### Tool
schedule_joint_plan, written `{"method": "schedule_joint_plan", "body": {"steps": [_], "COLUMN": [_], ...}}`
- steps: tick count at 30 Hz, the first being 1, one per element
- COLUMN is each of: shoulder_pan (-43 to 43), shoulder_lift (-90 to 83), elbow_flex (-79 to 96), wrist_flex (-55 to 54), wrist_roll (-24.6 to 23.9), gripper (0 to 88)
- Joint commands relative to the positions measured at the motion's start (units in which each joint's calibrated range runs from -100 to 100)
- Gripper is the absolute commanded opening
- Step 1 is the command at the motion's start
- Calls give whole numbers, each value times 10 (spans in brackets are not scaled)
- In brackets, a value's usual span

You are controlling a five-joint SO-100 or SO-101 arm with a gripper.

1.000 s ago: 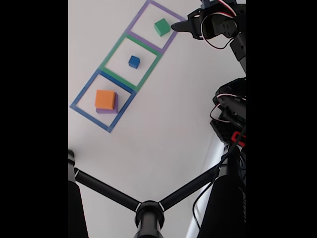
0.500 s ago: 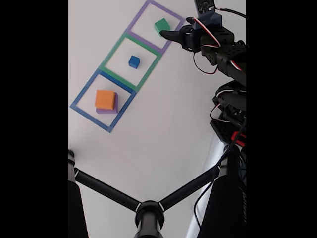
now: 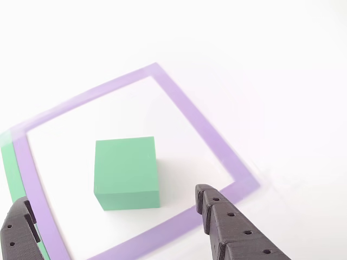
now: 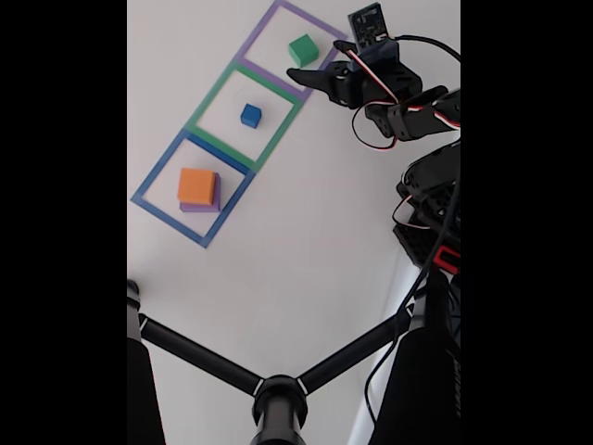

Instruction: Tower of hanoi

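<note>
The claw (image 4: 306,76) has moved in; green block (image 3: 126,172) lies between its parted fingers.

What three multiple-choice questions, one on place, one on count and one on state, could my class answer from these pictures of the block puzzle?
1. Where is the green block?
A. Inside the purple outline
B. Inside the blue outline
C. On the orange block

2. How many blocks are in the fixed view?
A. Two
B. Three
C. Four

3. What is the gripper doing?
A. Clamping the green block
B. Open, holding nothing
C. Holding the blue cube

Answers:
1 A: the purple outline surrounds it in both views.
2 C: green, the blue cube, and the orange block on the purple block.
3 B: the fingertips sit apart, short of the block.
</note>
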Motion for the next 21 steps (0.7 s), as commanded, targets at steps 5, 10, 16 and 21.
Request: {"method": "schedule_joint_plan", "body": {"steps": [5, 10, 16, 21], "shoulder_pan": [-9, -9, -6, -6], "shoulder_lift": [87, 127, 166, 189], "elbow_flex": [-59, -94, -119, -131], "wrist_flex": [-78, -82, -93, -101], "wrist_roll": [0, 0, 0, 0], "gripper": [347, 337, 328, 309]}}
